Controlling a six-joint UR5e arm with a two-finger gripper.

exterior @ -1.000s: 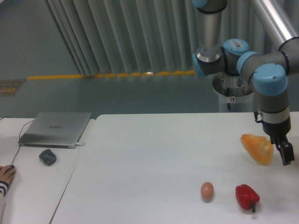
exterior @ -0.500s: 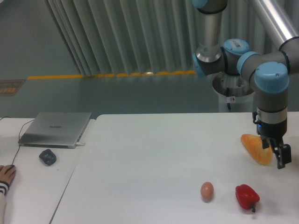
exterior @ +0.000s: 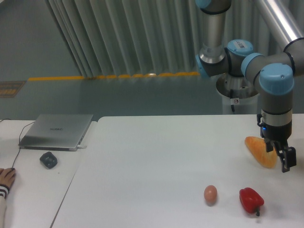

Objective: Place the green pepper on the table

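Gripper well above right edge of table, fingers pointing down, partly overlapping the orange pastry-like item in view. Finger gap: wide open; nothing visibly held. Green pepper: not in view anywhere. Red pepper sits below-left of fingers, egg further left.

Risks: fingers nudging the pastry, or closing on wrong item, since red pepper is the only pepper in reach.

Vs 1 s ago: gripper shifted slightly left; table items unmoved.
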